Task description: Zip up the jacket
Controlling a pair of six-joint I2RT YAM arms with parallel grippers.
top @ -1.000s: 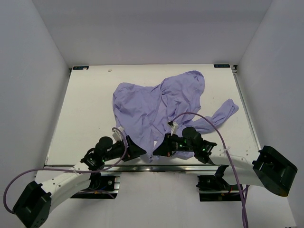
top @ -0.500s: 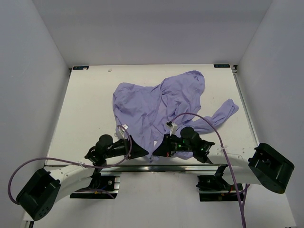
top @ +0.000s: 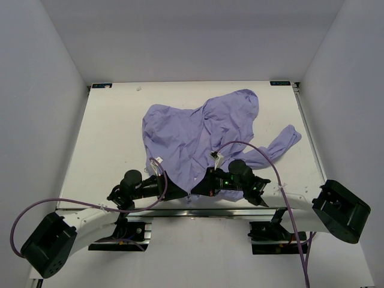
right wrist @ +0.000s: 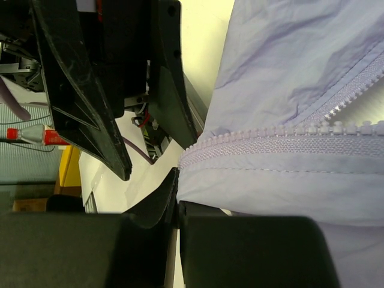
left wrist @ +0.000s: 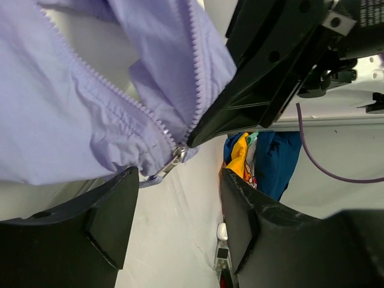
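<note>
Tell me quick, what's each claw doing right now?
Left gripper: open, fingers either side of the zipper pull, not clamped.
Right gripper: closed on the jacket hem.

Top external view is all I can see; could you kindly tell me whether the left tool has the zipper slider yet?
Observer: Not yet; the left wrist view shows the zipper slider between the fingers of the left tool, which stand apart.
Operator: Is the right tool gripping anything?
Observer: Yes, the right tool is shut on the jacket at its bottom edge.
Operator: How far is it zipped?
Observer: Barely; the tooth rows part right at the slider.
</note>
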